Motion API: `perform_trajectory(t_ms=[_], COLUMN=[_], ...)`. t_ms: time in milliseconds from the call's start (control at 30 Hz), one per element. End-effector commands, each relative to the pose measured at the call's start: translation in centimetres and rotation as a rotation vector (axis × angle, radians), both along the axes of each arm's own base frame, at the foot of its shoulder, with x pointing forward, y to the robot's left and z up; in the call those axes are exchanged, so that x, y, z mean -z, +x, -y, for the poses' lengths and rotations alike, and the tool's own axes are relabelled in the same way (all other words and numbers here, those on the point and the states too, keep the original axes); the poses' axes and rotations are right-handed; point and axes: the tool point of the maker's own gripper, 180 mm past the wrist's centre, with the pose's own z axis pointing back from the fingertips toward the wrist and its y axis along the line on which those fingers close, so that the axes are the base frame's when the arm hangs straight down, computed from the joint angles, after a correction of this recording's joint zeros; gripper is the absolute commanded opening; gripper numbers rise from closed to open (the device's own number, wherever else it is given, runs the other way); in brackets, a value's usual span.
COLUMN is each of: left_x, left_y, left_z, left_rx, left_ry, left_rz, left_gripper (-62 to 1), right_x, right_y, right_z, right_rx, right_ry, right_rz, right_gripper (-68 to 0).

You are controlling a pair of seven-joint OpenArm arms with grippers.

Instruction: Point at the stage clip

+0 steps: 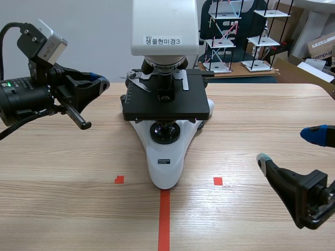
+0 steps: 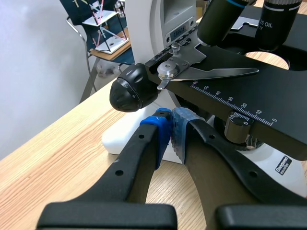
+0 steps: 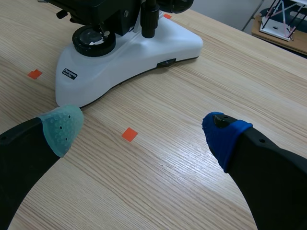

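Note:
A white microscope (image 1: 166,157) with a black stage (image 1: 165,99) stands mid-table. The silver stage clip (image 1: 137,80) lies on the stage's far left; in the left wrist view the stage clip (image 2: 206,71) is just ahead of and above my fingertips. My left gripper (image 1: 103,82) is shut, its tips a short way left of the stage. In its own view the left gripper (image 2: 171,125) points below a black knob (image 2: 133,88). My right gripper (image 1: 293,146) stands open at the near right; the right gripper (image 3: 144,129) has bare table between its fingers.
Wire rack models (image 1: 238,34) and cardboard boxes (image 1: 320,48) stand behind the table's far edge. The microscope's white base (image 3: 139,52) lies ahead of the right gripper. Bare wood lies to the left and right of the microscope.

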Motion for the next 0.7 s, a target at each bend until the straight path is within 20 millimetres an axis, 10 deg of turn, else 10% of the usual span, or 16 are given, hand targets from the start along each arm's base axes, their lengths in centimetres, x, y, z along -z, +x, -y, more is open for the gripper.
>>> perform_trajectory(t_ms=[0,667], left_x=[-1.66,-1.87], left_y=[0.23,0.21], left_z=[0.35,0.41], left_rx=[0.011,0.013], left_ry=[-0.024,-0.033], left_rz=[0.044,0.052], left_gripper=[-58.3,-58.3], right_x=[-0.69,-0.69], right_y=[0.23,0.23], right_z=[-0.04,-0.04], right_rx=[0.002,0.002], right_ry=[0.01,0.01], right_rz=[0.026,0.027], right_gripper=[-12.6,-12.6])
